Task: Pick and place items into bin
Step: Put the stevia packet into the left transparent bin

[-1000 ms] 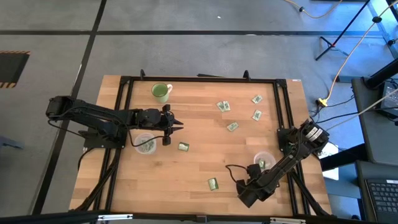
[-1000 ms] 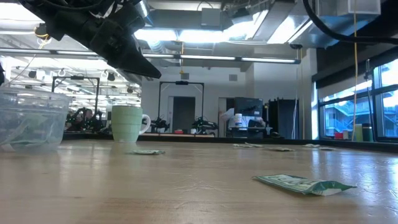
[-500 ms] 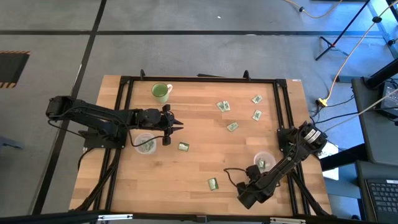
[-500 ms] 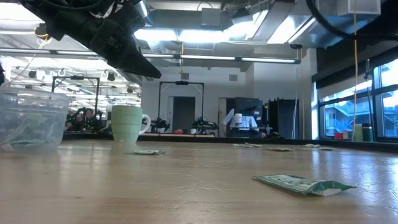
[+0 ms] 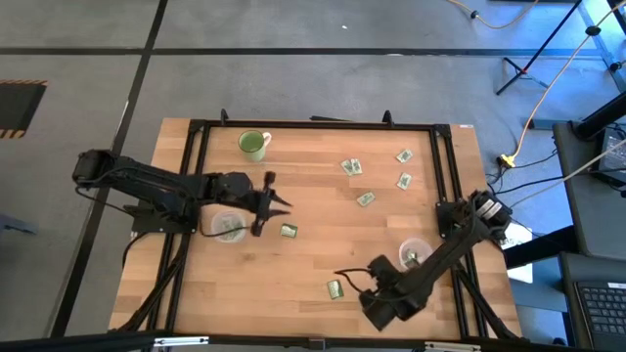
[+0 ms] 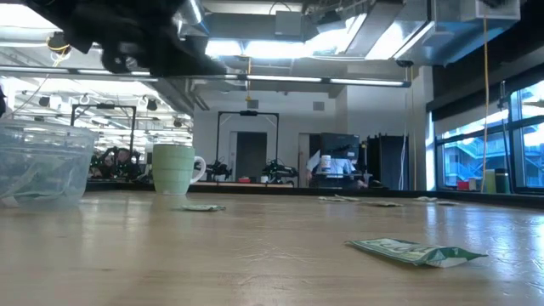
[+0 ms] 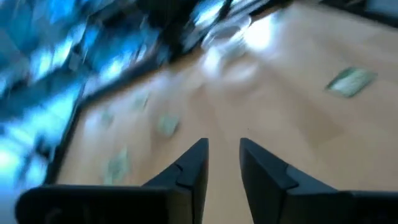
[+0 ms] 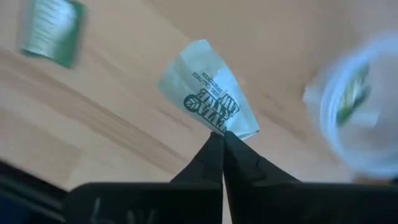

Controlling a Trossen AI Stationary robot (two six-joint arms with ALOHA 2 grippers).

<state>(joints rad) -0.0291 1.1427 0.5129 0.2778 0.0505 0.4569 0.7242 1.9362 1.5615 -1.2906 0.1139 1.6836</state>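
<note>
The items are small green-and-white packets. My right gripper [image 8: 222, 134], near the table's front right [image 5: 377, 293], is shut on a pale packet [image 8: 208, 87]. Another packet [image 5: 335, 289] lies flat on the wood just left of it. One packet [image 5: 288, 231] lies near my left gripper [image 5: 274, 202], which hovers open over the table's left middle with nothing between its fingers [image 7: 193, 165]. Several more packets [image 5: 365, 198] lie at the far right. Two clear bins hold packets: one on the left [image 5: 227, 225] and one on the right [image 5: 416, 252]. My right gripper pinches the pale packet by one corner [image 8: 235, 129] between its two fingertips. The fingers come from above, pointing down. The rest of the packet sticks out past the fingertips, printed side toward the camera, and looks lifted off the wood.
A light-green mug [image 5: 253, 145] stands at the far left of the table. A black frame [image 5: 313, 125] runs round the tabletop. Bare wood lies in the middle and along the near edge. In the low view the nearest packet [image 6: 416, 251] lies flat at the right.
My right arm has risen from the table and shifted a little toward the table's left edge. My left gripper has rolled about its own pointing line while staying over the same spot. The packets on the table lie as before.
</note>
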